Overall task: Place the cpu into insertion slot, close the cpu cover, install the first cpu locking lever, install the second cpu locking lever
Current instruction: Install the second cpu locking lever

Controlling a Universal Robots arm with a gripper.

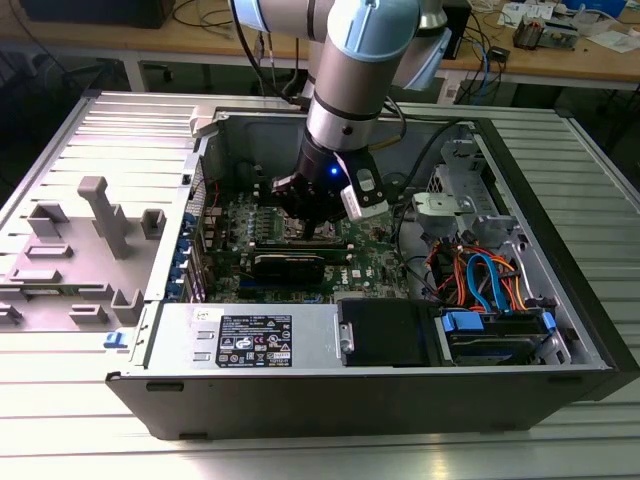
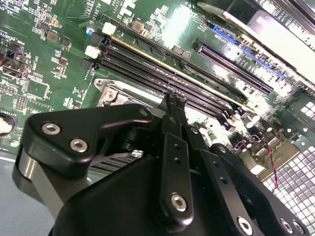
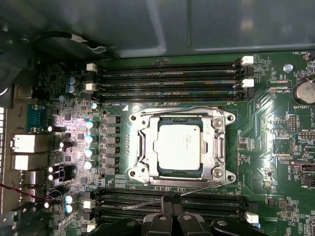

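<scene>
The cpu, a silver-grey square, lies flat in the insertion slot in the first wrist view. The cpu cover is down around it, framing the chip. One wire locking lever lies along the socket's far side by the memory slots. The other lever runs slanted along the near side, and my gripper is shut on nothing. In the second wrist view the fingertips meet over the memory slots beside the socket. In the exterior view my gripper reaches down inside the computer case.
Long black memory slots flank the socket on both sides. The green motherboard lies in an open case with a power supply in front and drive cables on the exterior view's right. Grey plastic fixtures stand on the exterior view's left.
</scene>
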